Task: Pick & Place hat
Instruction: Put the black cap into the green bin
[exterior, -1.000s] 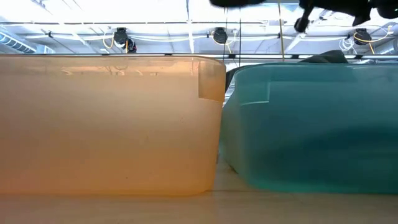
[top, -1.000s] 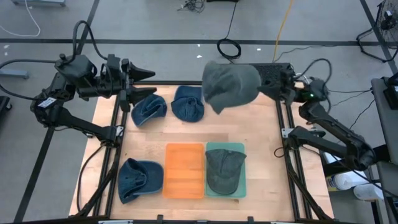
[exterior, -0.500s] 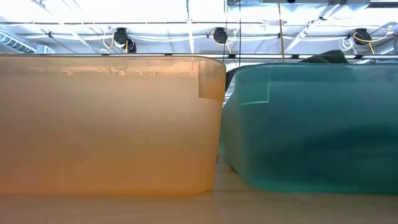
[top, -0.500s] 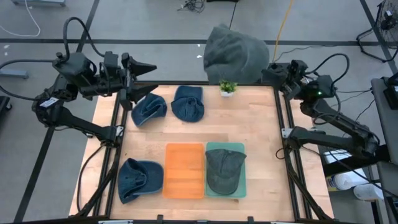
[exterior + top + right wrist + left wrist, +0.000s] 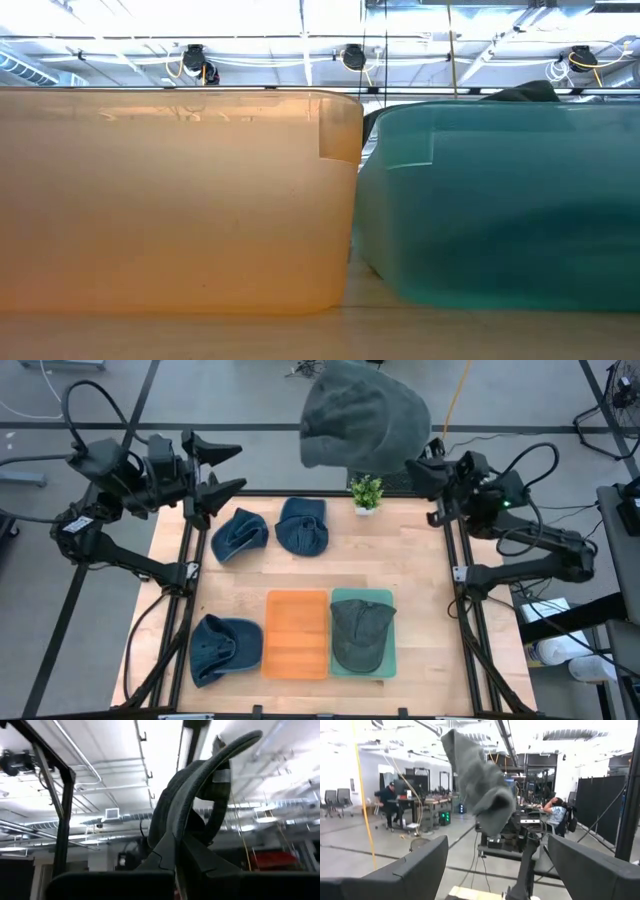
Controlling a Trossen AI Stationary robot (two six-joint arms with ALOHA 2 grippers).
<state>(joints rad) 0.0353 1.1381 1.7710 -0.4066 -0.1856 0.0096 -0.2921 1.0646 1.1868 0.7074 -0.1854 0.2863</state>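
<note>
A grey hat [image 5: 362, 415] is held high above the table's far edge by my right gripper [image 5: 414, 462], which is shut on it; the left wrist view shows the same hat [image 5: 480, 782] aloft over the right arm. My left gripper [image 5: 222, 467] is open over the far left corner and touches nothing; its fingers [image 5: 415, 870] frame that view. A second grey hat [image 5: 360, 635] lies inside the teal bin [image 5: 388, 600]. Beside it stands the orange bin [image 5: 297, 633]. My right gripper pinches the grey hat by its curved rim [image 5: 174, 827] between the two fingers, which point upward. The hat is lifted clear of everything. It rises above the fingers, and its crown [image 5: 350, 405] sags over toward the table's left.
Three blue hats lie on the wood: two near the far edge [image 5: 240, 533] [image 5: 303, 525] and one at the near left [image 5: 225, 648]. A small potted plant [image 5: 367, 492] stands at the far edge. The low view is filled by the orange bin [image 5: 180, 200] and teal bin [image 5: 500, 200].
My right gripper has risen and tipped upward, carrying the grey hat from just over the table's far edge to high above it, nearer the overhead camera. The plant behind it has come into view. My left gripper has drawn slightly toward the left and up, staying open.
</note>
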